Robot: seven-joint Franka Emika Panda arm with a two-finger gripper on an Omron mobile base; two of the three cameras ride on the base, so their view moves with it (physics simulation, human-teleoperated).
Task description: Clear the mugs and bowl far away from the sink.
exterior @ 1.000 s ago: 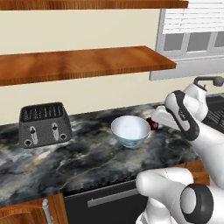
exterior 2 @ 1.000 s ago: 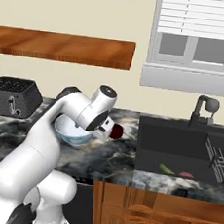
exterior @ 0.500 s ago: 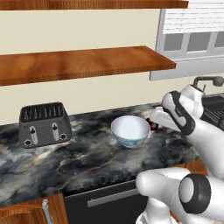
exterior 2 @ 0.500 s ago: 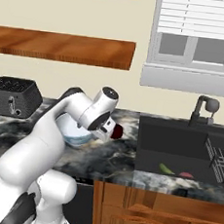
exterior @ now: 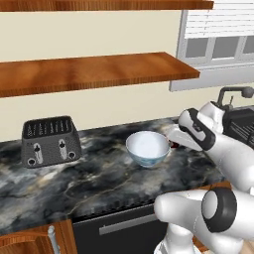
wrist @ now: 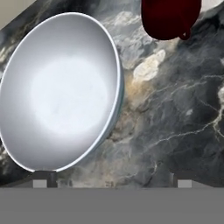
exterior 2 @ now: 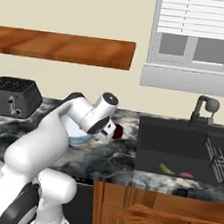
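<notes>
Pincer (wrist: 111,179) spread wide and empty above the marbled black-grey stone bench (wrist: 175,118), large round white bowl (wrist: 59,89) beside the small dark red mug (wrist: 168,17).

Cream wall (exterior: 124,34), two wooden shelves (exterior: 94,72), a blinded window (exterior 2: 198,32), wooden cabinets (exterior 2: 157,214) below.

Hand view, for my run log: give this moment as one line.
gripper: open, empty | large round white bowl: on marbled black-grey counter, near one fingertip | dark red mug: beyond, apart
</notes>
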